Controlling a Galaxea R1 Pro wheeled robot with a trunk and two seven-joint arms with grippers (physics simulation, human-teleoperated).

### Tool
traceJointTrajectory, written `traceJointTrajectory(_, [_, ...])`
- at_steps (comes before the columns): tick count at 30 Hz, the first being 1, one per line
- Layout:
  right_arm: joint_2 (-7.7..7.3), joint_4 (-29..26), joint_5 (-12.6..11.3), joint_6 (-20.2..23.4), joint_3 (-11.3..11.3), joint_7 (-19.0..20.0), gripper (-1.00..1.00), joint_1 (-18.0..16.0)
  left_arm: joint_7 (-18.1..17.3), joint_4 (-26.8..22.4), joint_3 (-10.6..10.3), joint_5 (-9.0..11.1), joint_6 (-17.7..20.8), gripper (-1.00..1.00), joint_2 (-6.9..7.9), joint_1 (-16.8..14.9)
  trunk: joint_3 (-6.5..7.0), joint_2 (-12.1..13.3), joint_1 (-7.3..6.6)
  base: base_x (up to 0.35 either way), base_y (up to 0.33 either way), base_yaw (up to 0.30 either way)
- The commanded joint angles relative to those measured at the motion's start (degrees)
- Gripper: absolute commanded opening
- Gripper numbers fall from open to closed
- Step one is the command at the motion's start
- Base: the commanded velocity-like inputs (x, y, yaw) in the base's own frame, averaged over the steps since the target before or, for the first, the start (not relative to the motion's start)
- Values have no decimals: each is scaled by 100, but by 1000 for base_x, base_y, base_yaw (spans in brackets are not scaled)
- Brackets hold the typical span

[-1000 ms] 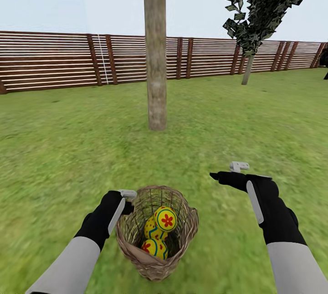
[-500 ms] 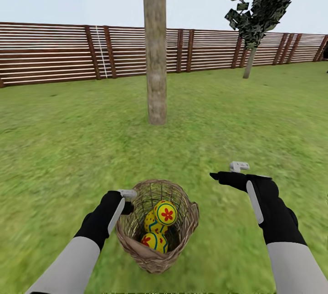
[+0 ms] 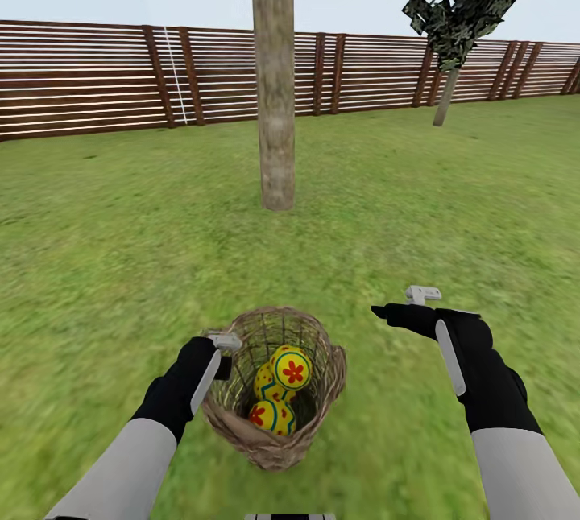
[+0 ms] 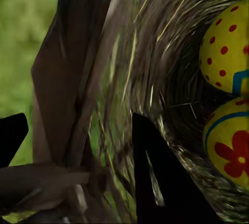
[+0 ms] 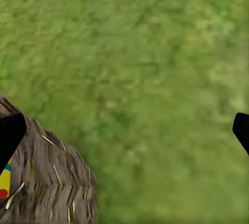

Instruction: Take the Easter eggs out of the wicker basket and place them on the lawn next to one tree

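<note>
The wicker basket (image 3: 316, 391) hangs at my left gripper (image 3: 225, 342), which is shut on its rim. In the left wrist view that gripper (image 4: 78, 122) has one finger outside and one inside the woven wall (image 4: 140, 52). Three Easter eggs lie inside: a flowered one on top (image 3: 292, 367), one behind it (image 3: 264, 383) and one lower down (image 3: 272, 417). The left wrist view shows a dotted egg (image 4: 228, 47) and a flowered egg (image 4: 233, 151). My right gripper (image 3: 403, 304) is open over the lawn (image 3: 121, 246), right of the basket (image 5: 46, 187). The tree (image 3: 275, 101) stands straight ahead.
A brown slatted fence (image 3: 80, 77) closes the garden behind the tree. A thin, dark-leaved tree (image 3: 445, 97) stands at the back right. Open grass lies between the basket and the thick trunk, and on both sides of it.
The whole view has shifted: fence, trunk and grass now sit higher in the picture. The basket sits slightly higher against my left gripper. Both arms hold their pose.
</note>
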Motion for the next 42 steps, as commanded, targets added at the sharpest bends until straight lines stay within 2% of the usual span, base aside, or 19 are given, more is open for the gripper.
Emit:
traceJointTrajectory(1, [0,-4,-23,29,-6,6,100,-3,26,-1,-6,21,24,-100,1,-2,-5,-2,-1,0,0,0])
traceJointTrajectory(16, [0,-4,-23,3,-15,6,100,-3,37,-1,-16,21,65,-100,1,-2,-5,-2,-1,0,0,0])
traceJointTrajectory(36, [17,31,-23,-6,-7,6,100,-3,35,-2,-17,21,62,-100,-1,-2,438,25,-53,0,0,0])
traceJointTrajectory(42, [10,40,-18,-6,-9,6,100,-3,28,-1,-17,21,60,-100,-3,-2,546,265,-185,0,0,0])
